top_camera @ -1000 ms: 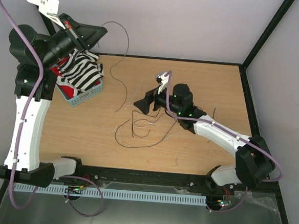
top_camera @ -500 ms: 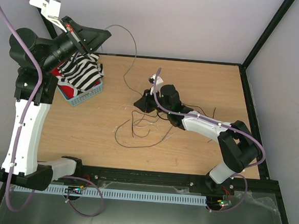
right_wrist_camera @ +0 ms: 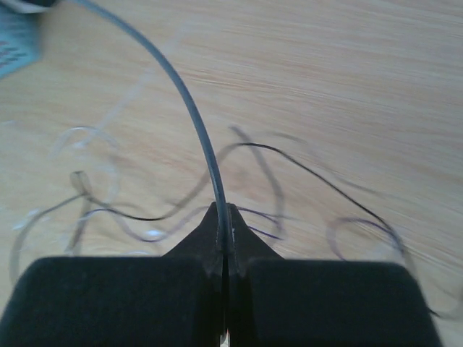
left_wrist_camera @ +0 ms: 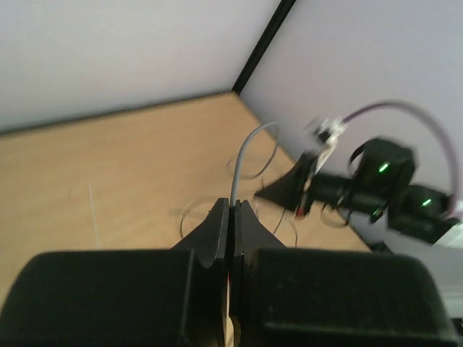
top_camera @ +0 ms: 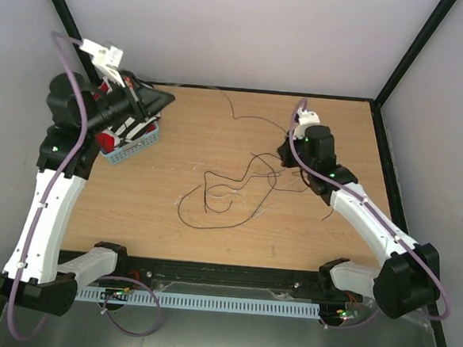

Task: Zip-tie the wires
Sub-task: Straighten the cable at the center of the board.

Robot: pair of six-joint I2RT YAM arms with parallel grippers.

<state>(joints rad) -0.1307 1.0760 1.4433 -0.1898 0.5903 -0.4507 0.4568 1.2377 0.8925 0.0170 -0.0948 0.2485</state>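
Loose wires on the near side of the right end effector, and open wood to the right of it, out to the dark side rail. Tighter around the left end effector (top_camera: 167, 99): raised near the table's far-left corner, back wall just behind it, blue basket (top_camera: 138, 145) directly below and beside it. Both end effectors pressed fully shut, each pinching one thin grey strand of the wires (top_camera: 232, 191) between its fingertips; strand rising straight out of the tips in each wrist view. Rest of the wires loose on the table between the two end effectors, nearer the right one and toward the near edge from it, looping dark and pale over the wood. Two arms, two end effectors, one basket; several wires, too thin and tangled to count exactly.
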